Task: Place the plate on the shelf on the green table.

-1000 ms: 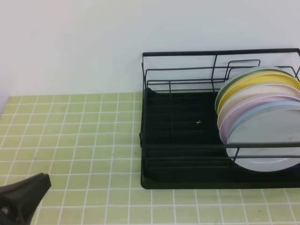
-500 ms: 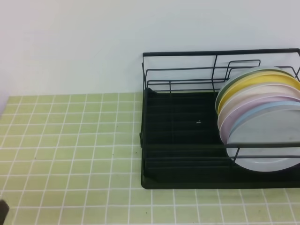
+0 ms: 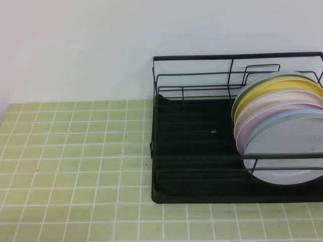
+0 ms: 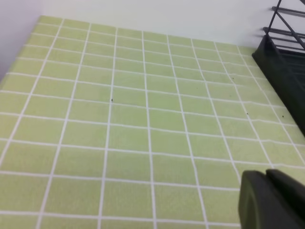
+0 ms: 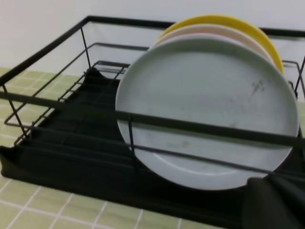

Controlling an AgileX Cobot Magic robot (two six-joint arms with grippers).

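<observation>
Nearest of all, a dark edge of the right gripper [image 5: 274,202] fills the lower right corner of the right wrist view, and a similar dark corner of the left gripper [image 4: 271,200] sits at the bottom right of the left wrist view — neither shows its jaws, so I cannot tell whether either is wide or narrow, and neither visibly holds anything. Neither arm appears in the high view.

Just beyond the right gripper stands the plate [image 5: 207,107], pale grey with a few dark marks, upright on its edge and leaning slightly back in the shelf [image 5: 57,124]. It sits behind the front wire rail, which crosses its face and likely keeps it from rolling forward; the upright dividers appear to hold it on edge. My judgement is that the placing is essentially done.

Behind it, close-packed and leaning the same way, come the light blue plate [image 3: 262,126], the lilac-pink plate [image 3: 241,132], the yellow plate [image 3: 282,86] and a green-rimmed plate [image 3: 262,80] — all crowded into the rack's right end, leaving its left slots unfilled.

Under everything lies the green table [image 3: 75,151], the rack resting on it against the white wall [image 3: 101,45].
</observation>
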